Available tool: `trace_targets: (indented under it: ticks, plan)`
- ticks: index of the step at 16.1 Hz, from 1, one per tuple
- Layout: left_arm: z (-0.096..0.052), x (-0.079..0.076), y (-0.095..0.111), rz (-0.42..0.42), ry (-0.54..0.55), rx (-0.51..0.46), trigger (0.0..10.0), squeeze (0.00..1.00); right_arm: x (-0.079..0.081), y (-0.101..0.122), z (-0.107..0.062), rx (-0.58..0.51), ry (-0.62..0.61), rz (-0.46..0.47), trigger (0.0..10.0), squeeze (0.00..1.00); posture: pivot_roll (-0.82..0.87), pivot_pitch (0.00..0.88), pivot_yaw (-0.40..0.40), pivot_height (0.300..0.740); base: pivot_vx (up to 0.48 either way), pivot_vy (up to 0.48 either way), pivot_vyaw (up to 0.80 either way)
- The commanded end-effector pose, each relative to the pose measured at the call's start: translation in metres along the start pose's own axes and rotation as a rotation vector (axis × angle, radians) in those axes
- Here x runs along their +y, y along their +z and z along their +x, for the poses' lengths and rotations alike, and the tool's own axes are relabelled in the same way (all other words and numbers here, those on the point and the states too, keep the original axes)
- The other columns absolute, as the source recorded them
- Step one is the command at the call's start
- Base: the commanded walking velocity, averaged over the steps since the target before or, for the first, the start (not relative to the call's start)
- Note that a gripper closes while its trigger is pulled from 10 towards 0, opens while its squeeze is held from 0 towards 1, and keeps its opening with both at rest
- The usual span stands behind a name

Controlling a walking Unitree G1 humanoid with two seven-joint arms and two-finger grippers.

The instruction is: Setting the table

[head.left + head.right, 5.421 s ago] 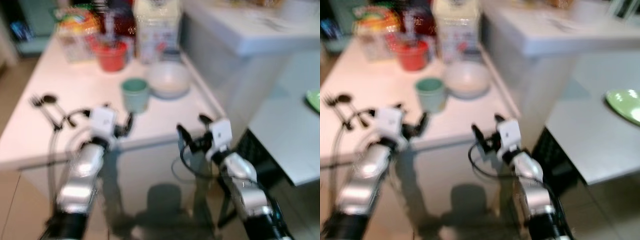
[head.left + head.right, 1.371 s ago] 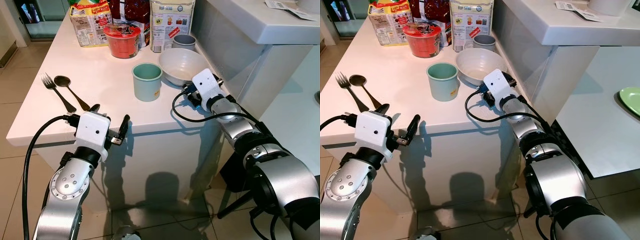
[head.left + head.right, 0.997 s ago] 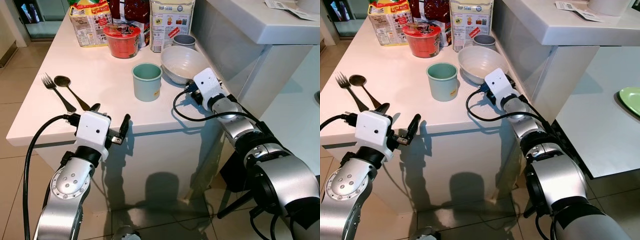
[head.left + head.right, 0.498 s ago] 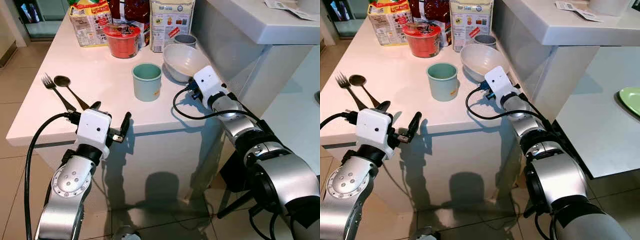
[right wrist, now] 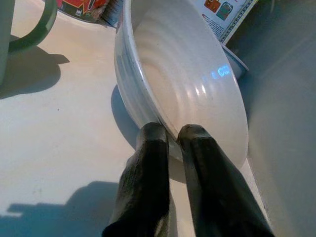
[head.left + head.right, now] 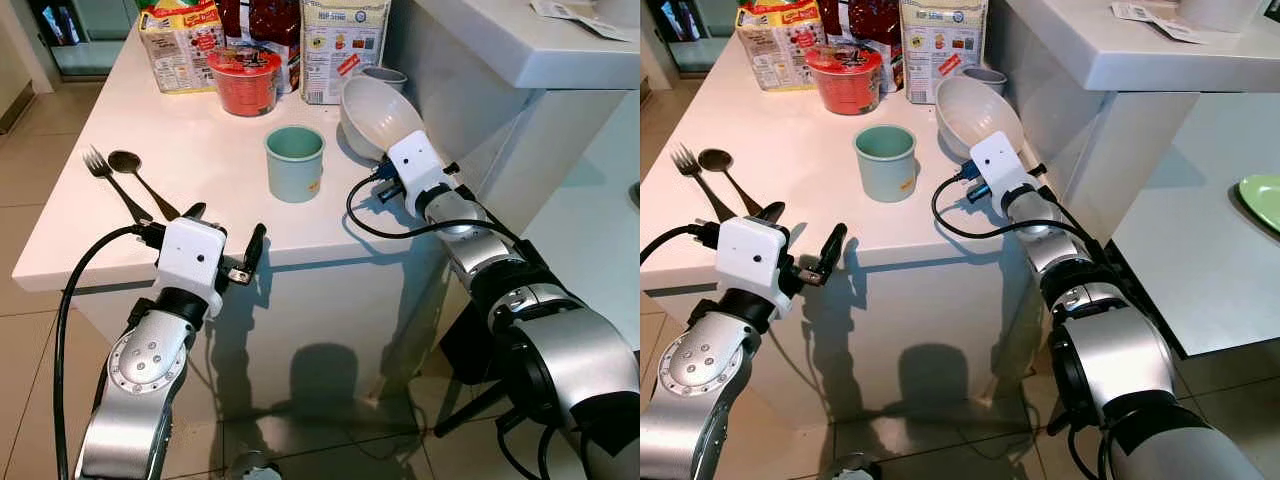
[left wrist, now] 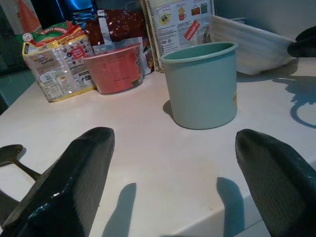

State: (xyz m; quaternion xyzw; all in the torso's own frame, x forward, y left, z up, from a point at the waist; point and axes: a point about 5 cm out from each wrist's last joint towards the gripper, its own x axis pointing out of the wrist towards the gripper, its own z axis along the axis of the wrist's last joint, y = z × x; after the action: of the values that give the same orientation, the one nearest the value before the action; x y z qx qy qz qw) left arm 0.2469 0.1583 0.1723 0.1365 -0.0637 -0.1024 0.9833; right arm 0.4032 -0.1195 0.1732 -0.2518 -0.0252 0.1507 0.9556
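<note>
Since the frame half a second earlier the bowl [image 6: 378,117] has tipped further up on its edge, its opening now turned away from the mug [image 6: 295,163]; the mug, cutlery and packets have not moved.

Right gripper [image 5: 170,136]: fingers pinched on the near rim of the bowl, one finger outside the wall, one inside; the bowl is white, ribbed inside, and nothing can be seen in it; its far edge stands just beside a small grey cup [image 6: 384,77], whose contents cannot be seen.

Left gripper [image 6: 222,241]: fingers spread wide, holding nothing; it hovers at the near edge of the counter [image 6: 150,215], pointed toward the mug.

Mug: pale green, upright, near the middle of the counter, apart from the bowl; its inside shows no contents from above.

Back of the counter: a red noodle cup [image 6: 244,79] with its printed lid on; a yellow-green packet [image 6: 179,45] to its left; a dark red packet [image 6: 273,22] behind it; a white packet [image 6: 343,42] just behind the bowl; all closed.

Cutlery: a fork [image 6: 113,181] and a spoon [image 6: 140,179] lie side by side on the left of the counter, handles toward the robot, well apart from the mug.
</note>
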Motion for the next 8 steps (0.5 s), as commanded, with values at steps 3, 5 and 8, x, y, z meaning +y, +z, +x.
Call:
trace_targets:
  ticks: [3, 5, 8]
  plan:
    - [0.0013, -0.0029, -0.0008, 0.002, -0.003, 0.001, 10.0, 0.0, -0.0094, 0.0019, 0.0003, 0.001, -0.023, 0.015, 0.0, 0.0, 0.34, 0.053, -0.059, 0.74, 0.0, 0.0, 0.0]
    - [0.001, -0.0027, -0.0007, 0.003, -0.003, 0.0, 10.0, 0.0, -0.009, 0.0018, 0.0002, 0.001, -0.023, 0.017, 0.0, 0.0, 0.34, 0.053, -0.058, 0.74, 0.0, 0.0, 0.0]
    - [0.0005, -0.0025, -0.0008, 0.006, -0.004, 0.001, 10.0, 0.0, -0.0086, 0.0013, 0.0001, 0.002, -0.025, 0.02, 0.0, 0.0, 0.34, 0.051, -0.055, 0.74, 0.0, 0.0, 0.0]
